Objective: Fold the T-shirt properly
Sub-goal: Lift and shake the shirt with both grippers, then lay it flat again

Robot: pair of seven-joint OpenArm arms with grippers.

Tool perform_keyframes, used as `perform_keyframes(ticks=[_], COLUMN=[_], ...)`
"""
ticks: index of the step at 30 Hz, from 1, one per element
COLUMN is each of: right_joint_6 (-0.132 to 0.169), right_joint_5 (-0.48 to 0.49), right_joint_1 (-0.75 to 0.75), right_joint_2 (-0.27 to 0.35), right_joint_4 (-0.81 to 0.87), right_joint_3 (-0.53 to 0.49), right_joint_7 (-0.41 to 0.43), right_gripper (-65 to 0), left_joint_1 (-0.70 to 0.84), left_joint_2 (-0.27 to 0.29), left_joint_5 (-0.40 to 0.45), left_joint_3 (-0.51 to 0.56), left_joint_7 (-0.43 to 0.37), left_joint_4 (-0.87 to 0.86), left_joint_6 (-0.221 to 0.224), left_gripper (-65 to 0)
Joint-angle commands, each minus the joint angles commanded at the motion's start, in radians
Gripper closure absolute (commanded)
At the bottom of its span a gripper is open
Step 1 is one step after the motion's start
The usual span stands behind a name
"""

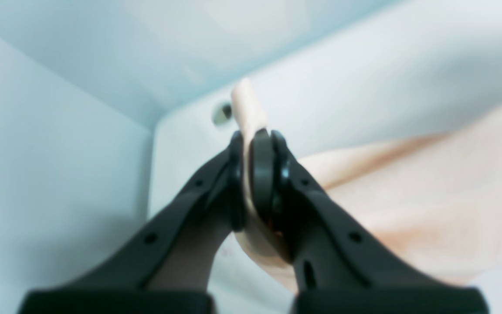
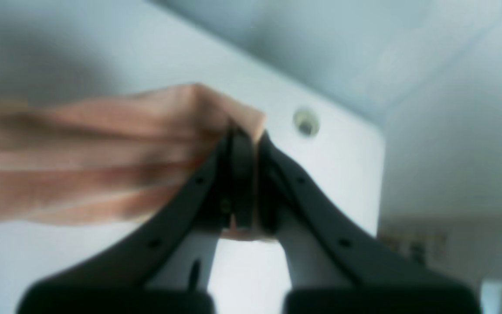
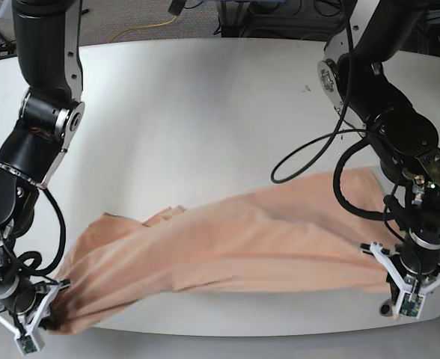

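One T-shirt (image 3: 235, 247) is seen, peach in colour, stretched in a long, creased band across the near part of the white table (image 3: 205, 112). Two arms are counted, one at each end of the cloth.

The left gripper (image 1: 255, 144) is clenched on the cloth: a narrow fold of the T-shirt (image 1: 429, 196) is pinched between its two black fingers (image 1: 263, 174), with a small tip of fabric standing up just beyond the fingertips and the rest trailing away to one side of them onto the table (image 1: 364, 87). One small round hole (image 1: 222, 114) is seen in the table just beyond the fingertips, near a corner.

The right gripper (image 2: 244, 135) is likewise clenched on the cloth: a bunched edge of the T-shirt (image 2: 81, 165) is held between its two fingers (image 2: 241, 174), a corner of fabric showing just past the tips, and the gathered pleats are drawn out sideways from them. One round hole (image 2: 306, 122) lies in the table (image 2: 242, 279) just beyond and beside these fingertips.

In the base view, the left gripper (image 3: 399, 295) and the right gripper (image 3: 52, 314) are found at opposite ends of the shirt, close to the table's near edge.
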Motion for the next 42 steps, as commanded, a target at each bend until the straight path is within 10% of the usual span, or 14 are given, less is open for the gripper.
perform_keyframes(ticks=[10, 17, 31, 42], right_joint_6=[0.0, 0.0, 0.0, 0.0], right_joint_5=[0.002, 0.003, 0.005, 0.258], right_joint_1=[0.218, 0.201, -0.275, -0.661], right_joint_2=[0.006, 0.0, -0.08, -0.155], right_joint_4=[0.011, 0.064, 0.388, 0.479], right_joint_3=[0.0, 0.006, 0.114, 0.302], right_joint_7=[-0.078, -0.132, -0.21, -0.25], right_gripper=[0.0, 0.0, 0.0, 0.0], left_joint_1=[-0.299, -0.304, 0.077, 0.463], left_joint_2=[-0.164, -0.176, -0.176, -0.178], left_joint_5=[-0.005, -0.055, -0.201, -0.253], left_joint_3=[-0.006, -0.006, -0.06, -0.166], left_joint_7=[0.064, 0.121, 0.126, 0.121], left_joint_4=[-0.028, -0.031, 0.006, 0.031], left_joint_6=[0.0, 0.0, 0.0, 0.0], left_gripper=[-0.1, -0.1, -0.1, 0.0])
